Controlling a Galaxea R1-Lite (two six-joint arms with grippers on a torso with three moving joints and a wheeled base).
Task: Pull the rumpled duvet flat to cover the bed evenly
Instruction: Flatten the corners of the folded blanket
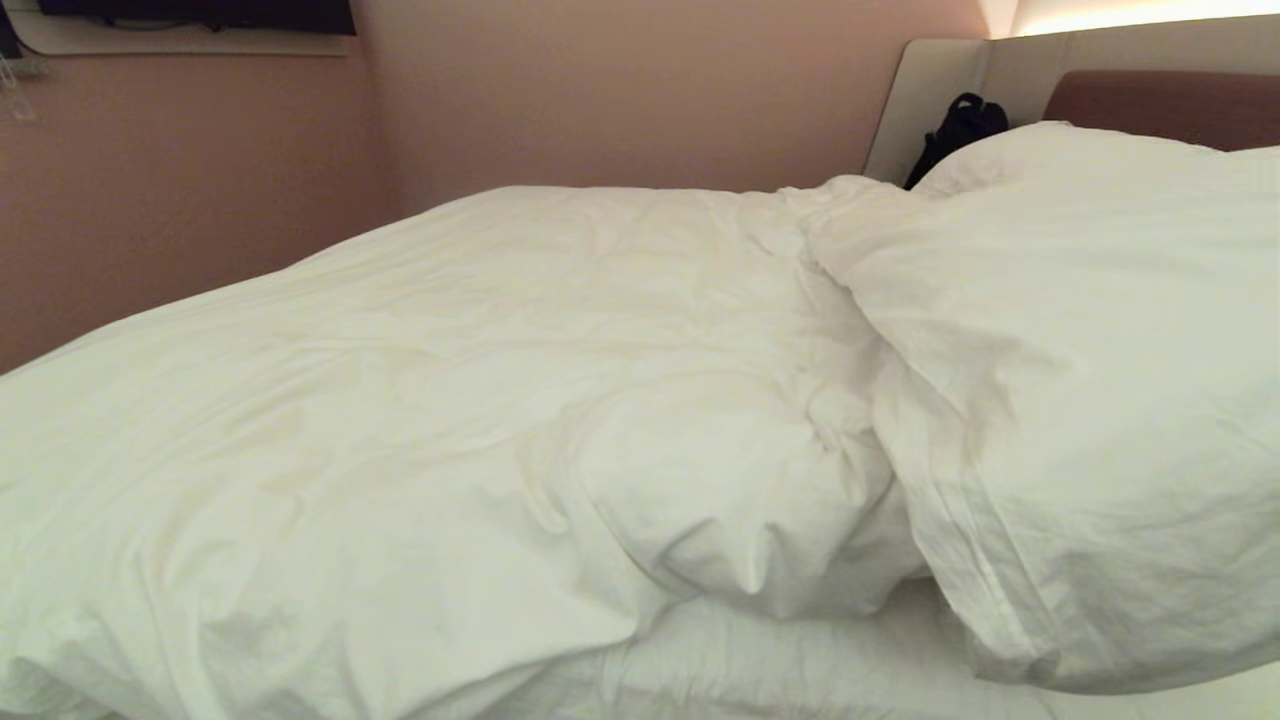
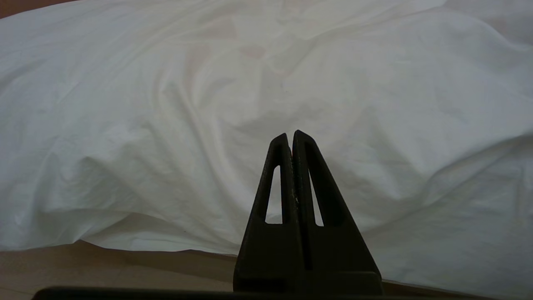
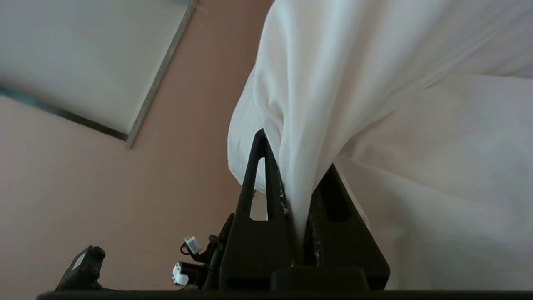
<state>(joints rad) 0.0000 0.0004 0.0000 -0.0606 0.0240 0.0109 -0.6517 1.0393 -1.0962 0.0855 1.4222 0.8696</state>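
Right gripper (image 3: pixel 297 166) is clamped on a gathered fold of the duvet (image 3: pixel 374 104), the white cloth bunched between its two black fingers and spreading away from them in long taut pleats, with a pinkish wall behind. Neither arm shows in the head view, so where along the duvet's edge this hold sits cannot be told for certain. Left gripper (image 2: pixel 290 135) hangs idle with its fingers pressed together on nothing, pointing at the side of the duvet where it droops over the edge of the bed, above a strip of beige floor. From the head view the duvet (image 1: pixel 450 400) lies heaped across the bed (image 1: pixel 800 670), puffed and creased, with a thick rolled bulge at the near edge beside a raised flap of the duvet (image 1: pixel 1080 400) that leans over it; a band of the smoother sheet shows beneath that bulge. A padded headboard (image 1: pixel 1160 100) and a dark bag (image 1: pixel 960 125) sit beyond the flap. The quilt looks soft, bulky and light for its volume; it will likely stretch and drag rather than slide as one piece, and a thin pinch of cover could slip off the filling. A hold at a hem or corner, taking in both cover and filling, seems best, followed by a slow, low pull away from the bulge.
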